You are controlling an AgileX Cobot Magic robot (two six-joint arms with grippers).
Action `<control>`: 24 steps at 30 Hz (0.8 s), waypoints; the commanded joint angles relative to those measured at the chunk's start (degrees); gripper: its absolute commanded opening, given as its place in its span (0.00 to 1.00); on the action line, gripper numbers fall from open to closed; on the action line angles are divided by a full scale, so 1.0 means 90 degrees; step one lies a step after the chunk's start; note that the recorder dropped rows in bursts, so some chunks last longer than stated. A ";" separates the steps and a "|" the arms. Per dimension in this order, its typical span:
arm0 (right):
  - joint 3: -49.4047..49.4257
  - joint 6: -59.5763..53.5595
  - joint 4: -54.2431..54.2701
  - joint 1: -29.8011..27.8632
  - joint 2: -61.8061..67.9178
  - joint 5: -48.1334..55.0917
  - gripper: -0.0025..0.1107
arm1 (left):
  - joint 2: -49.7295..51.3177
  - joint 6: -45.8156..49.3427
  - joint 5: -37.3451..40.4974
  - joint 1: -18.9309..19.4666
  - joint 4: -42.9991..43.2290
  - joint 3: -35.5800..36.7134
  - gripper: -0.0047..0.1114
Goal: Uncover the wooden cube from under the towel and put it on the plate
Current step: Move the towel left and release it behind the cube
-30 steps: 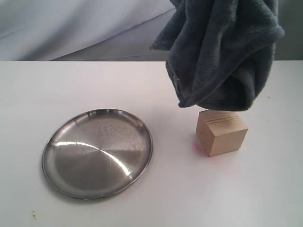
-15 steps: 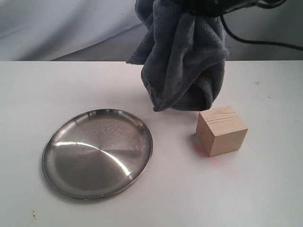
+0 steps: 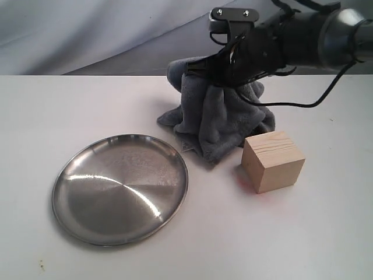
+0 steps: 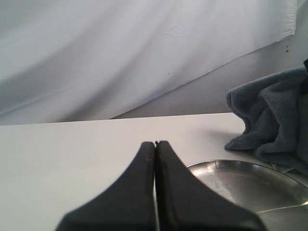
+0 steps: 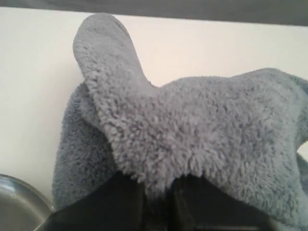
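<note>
Towel (image 3: pixel 218 125), hanging clear 1 s ago, now slumped on the table (image 3: pixel 58 105) between plate (image 3: pixel 119 189) and wooden cube (image 3: pixel 274 161), right gripper (image 5: pixel 156 197) still pinching a fold; cube bare right of plate, pickup likely next; left gripper (image 4: pixel 155 149) closed, empty.

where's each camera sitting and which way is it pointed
Exterior: off the arms, looking down across the table at the plate, cube and towel; the right gripper shows.
Left wrist: low over the table, facing the backdrop along the shut left gripper.
Right wrist: close over the towel, which the right gripper pinches.
Shared: towel and plate appear in all three.
</note>
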 commanded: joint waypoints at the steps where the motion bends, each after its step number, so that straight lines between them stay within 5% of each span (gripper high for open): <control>1: -0.0052 0.0021 0.0234 0.0012 0.0306 -0.0121 0.02 | -0.0027 -0.0016 -0.0020 -0.0031 -0.0011 0.0028 0.04; 19: -0.0052 -0.0025 0.0390 0.0012 0.0743 0.0161 0.03 | -0.0027 -0.0016 -0.0020 -0.0031 -0.0011 0.0028 0.04; 24: -0.0052 -0.0191 0.0423 0.0012 0.0729 0.0353 0.28 | -0.0027 -0.0016 -0.0020 -0.0031 -0.0011 0.0028 0.04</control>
